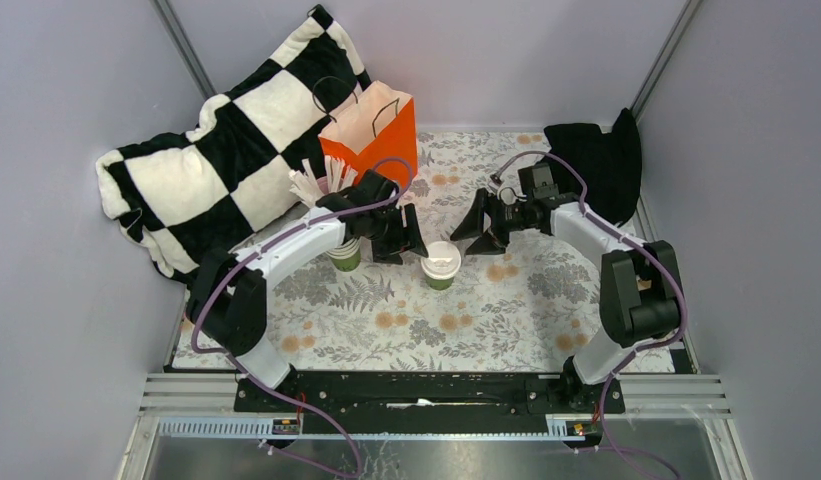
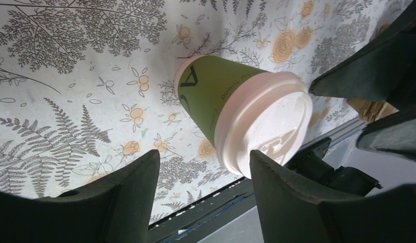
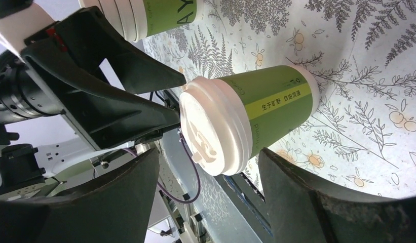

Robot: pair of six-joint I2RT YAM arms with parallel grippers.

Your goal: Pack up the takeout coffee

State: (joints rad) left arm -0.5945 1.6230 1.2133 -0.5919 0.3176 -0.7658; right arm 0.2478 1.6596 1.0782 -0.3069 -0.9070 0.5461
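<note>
One takeout coffee point(image 1: 441, 265), a green paper cup with a white lid, stands upright on the floral cloth point(image 1: 506, 310) between my two grippers. My left gripper point(image 1: 404, 245) is open just to its left. In the left wrist view the cup point(image 2: 221, 96) stands a little beyond my open left gripper point(image 2: 204, 157), its lid close to the right fingertip. My right gripper point(image 1: 478, 235) is open up and to the right of the cup. The right wrist view shows the cup point(image 3: 276, 111) ahead of the open right gripper point(image 3: 208, 154), untouched. A second green cup point(image 1: 344, 256) stands under my left arm, its top hidden.
An orange paper bag point(image 1: 371, 130) stands open at the back, behind my left gripper. A pink cup of white sticks point(image 1: 321, 180) is beside it. A black-and-white checkered pillow point(image 1: 216, 160) lies at the back left and a black cloth point(image 1: 596, 155) at the back right.
</note>
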